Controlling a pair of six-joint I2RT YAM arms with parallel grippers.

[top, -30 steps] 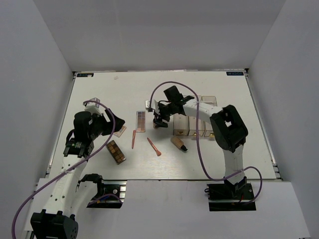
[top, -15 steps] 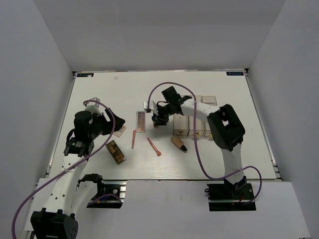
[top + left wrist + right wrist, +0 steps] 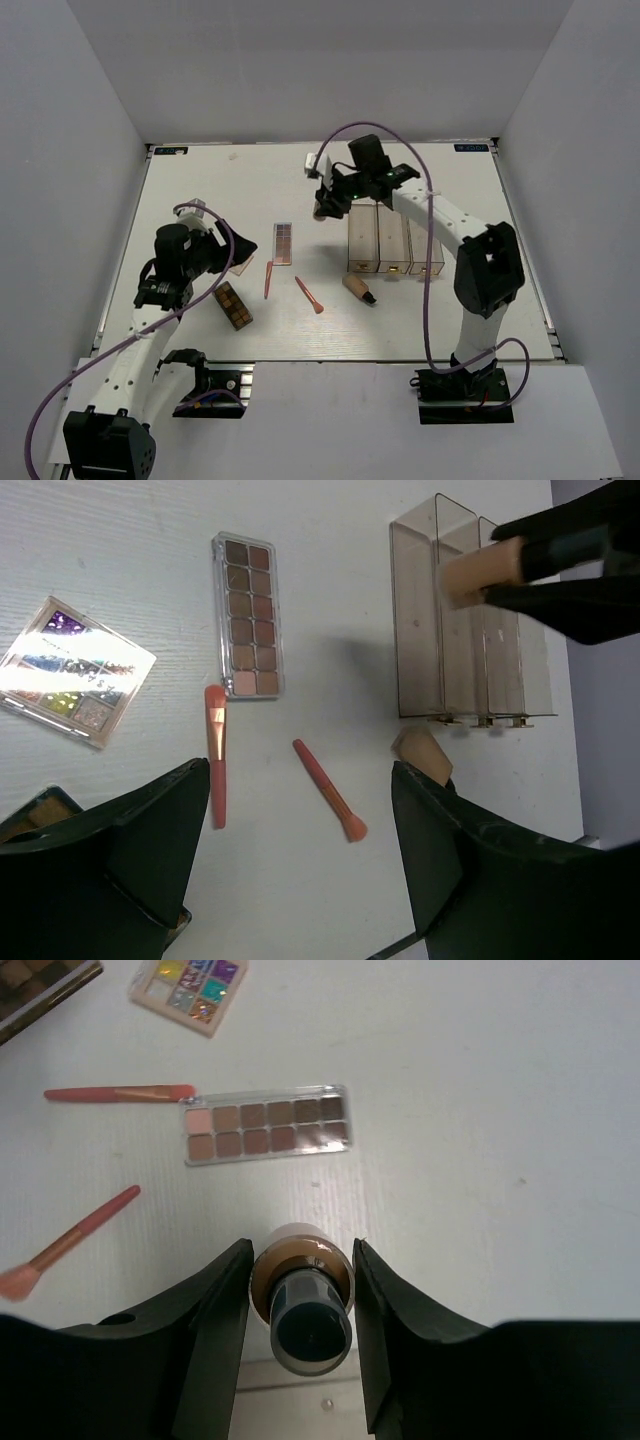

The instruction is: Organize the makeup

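White tabletop (image 3: 200, 190): one tan bottle (image 3: 301, 1272) was clamped aloft in the right end effector (image 3: 327, 203); a second bottle (image 3: 357, 288), two pink brushes (image 3: 268, 279), three palettes (image 3: 283, 243) lay near three clear boxes (image 3: 393, 238). Left end effector (image 3: 238, 252) gaped wide.

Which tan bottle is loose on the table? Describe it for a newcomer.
Find the three clear boxes with gold fronts on the table, right of centre. Just in front of their gold ends a tan bottle lies on its side, dark cap toward the arms. Its twin is held in the right claw; the pink brush beside it is far thinner.
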